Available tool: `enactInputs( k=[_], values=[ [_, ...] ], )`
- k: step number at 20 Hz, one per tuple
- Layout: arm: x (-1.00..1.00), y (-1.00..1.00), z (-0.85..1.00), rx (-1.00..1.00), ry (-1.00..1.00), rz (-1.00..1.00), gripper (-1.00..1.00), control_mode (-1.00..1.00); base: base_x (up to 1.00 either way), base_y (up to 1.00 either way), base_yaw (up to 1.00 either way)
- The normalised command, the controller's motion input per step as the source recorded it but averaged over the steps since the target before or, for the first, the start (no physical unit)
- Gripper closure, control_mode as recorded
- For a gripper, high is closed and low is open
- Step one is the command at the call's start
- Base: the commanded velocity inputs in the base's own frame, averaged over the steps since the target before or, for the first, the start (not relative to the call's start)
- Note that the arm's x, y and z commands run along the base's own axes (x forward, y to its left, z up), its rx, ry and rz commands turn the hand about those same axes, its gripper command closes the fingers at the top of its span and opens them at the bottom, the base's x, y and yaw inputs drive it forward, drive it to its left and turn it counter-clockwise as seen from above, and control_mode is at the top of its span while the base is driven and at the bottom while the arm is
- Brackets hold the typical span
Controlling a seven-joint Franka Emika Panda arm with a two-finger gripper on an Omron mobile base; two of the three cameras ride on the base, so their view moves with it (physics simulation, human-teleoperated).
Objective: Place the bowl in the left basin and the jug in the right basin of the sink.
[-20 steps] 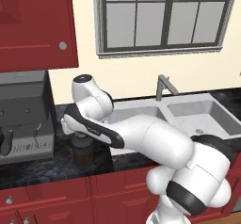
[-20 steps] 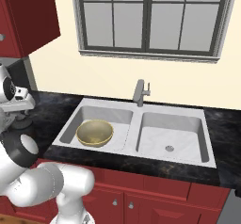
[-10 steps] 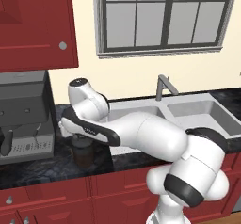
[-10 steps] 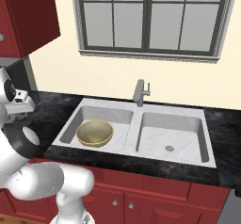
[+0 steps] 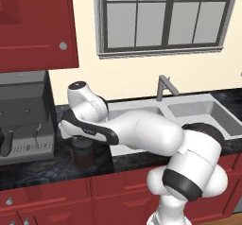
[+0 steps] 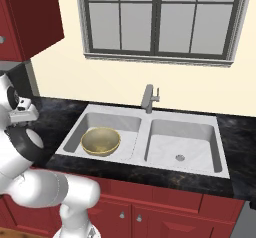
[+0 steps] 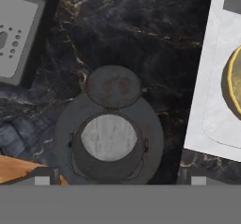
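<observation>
Jug [image 7: 109, 138] is sitting on the black countertop [image 7: 141, 39] beside the coffee machine [image 5: 23, 120], directly under the descending gripper [image 7: 117, 180], while the bowl [image 6: 100, 141] is already lying in the left basin [image 6: 127, 127]. The claw is spread open, and it is gripping nothing visible. An off-centre grasp is likely to tip the jug against the machine.

A cream wall [image 6: 100, 82] runs behind the black marbled countertop [image 6: 65, 113]. A grey-framed window [image 6: 159, 21] with a grid of panes sits above the middle of the counter, its sill just over the angular grey faucet [image 6: 149, 98]. Red upper cabinets [image 5: 35, 25] hang at the far left, one with a round knob. Below them, on the counter, stands a grey coffee machine [image 5: 23, 120]. Red lower cabinets [image 6: 165, 209] with small knobs line the near side. A strip at the bottom left may be wooden floor [image 6: 20, 232].
</observation>
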Motion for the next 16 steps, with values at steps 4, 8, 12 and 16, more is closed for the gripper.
enactInputs(
  k=[4, 8, 12, 16],
  values=[
    [0.13, 0.0, -0.07, 0.0, 0.0, -0.01, -1.0, -1.0, 0.0, 0.0, 0.0],
    [0.04, 0.0, -0.14, 0.0, 0.0, -0.01, -1.0, -1.0, 0.0, 0.0, 0.0],
    [0.0, 0.0, -0.18, 0.0, 0.0, -0.03, -1.0, -1.0, 0.0, 0.0, 0.0],
    [0.0, 0.0, -0.2, 0.0, 0.0, -0.03, -1.0, -1.0, 0.0, 0.0, 0.0]
  ],
)
